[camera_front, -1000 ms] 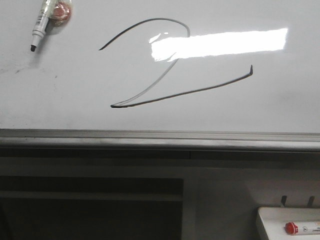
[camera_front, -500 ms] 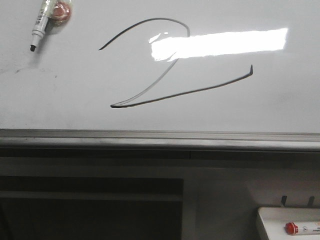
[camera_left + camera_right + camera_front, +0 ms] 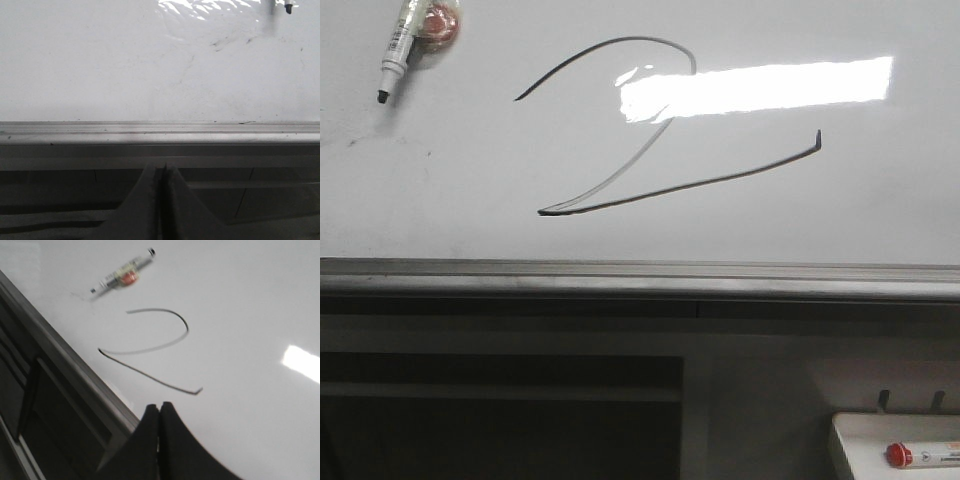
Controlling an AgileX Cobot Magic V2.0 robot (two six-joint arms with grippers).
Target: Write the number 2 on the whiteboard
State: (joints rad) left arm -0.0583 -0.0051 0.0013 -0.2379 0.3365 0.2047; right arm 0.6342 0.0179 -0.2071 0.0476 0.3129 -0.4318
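A marker (image 3: pixel 405 45) lies uncapped on the whiteboard (image 3: pixel 880 200), up and left of the 2 (image 3: pixel 660 140). A tray (image 3: pixel 895 440) with a red-capped marker (image 3: pixel 920 455) sits below the grey rail (image 3: pixel 640 275). Left gripper (image 3: pixel 162 172) and right gripper (image 3: pixel 159 410) are both pressed together, holding nothing.

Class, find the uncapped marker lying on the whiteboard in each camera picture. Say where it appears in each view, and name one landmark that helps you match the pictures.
Front view: the uncapped white marker with a black tip lies at the upper left of the glossy whiteboard, left of the hand-drawn black number 2.
Left wrist view: only its dark tip shows, at the top edge.
Right wrist view: it lies above the number 2.
Shared landmark: the grey metal edge rail.
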